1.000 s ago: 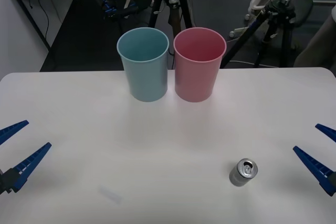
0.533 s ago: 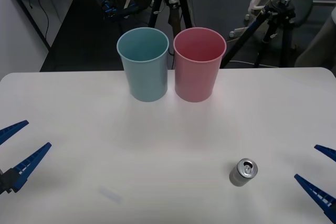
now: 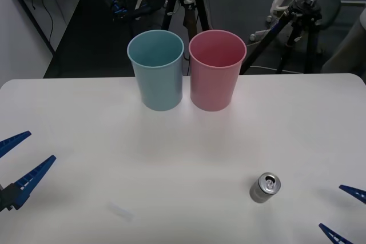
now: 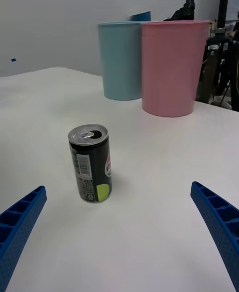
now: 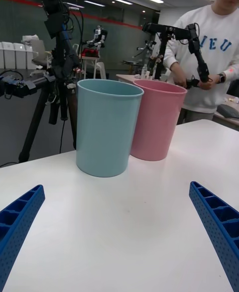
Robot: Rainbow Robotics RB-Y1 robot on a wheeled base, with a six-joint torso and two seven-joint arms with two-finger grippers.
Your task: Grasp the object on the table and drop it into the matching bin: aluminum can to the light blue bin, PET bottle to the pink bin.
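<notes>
Can point(image 4: 90, 165) — upright, black label, shiny pull-tab top | table point(image 3: 189, 158)

the aluminum can point(image 3: 265, 188) stood upright on the white bench point(image 3: 80, 124), near its front right part, shiny pull-tab top up, dark sides with a label and a yellow-green spot. well apart, at the far edge, the light blue bin point(image 3: 156, 70) and the pink bin point(image 3: 217, 70) stood upright, side by side, the blue on the left.

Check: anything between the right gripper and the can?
Nothing: the right wrist view shows bare table between the open right gripper and the upright can.
</notes>
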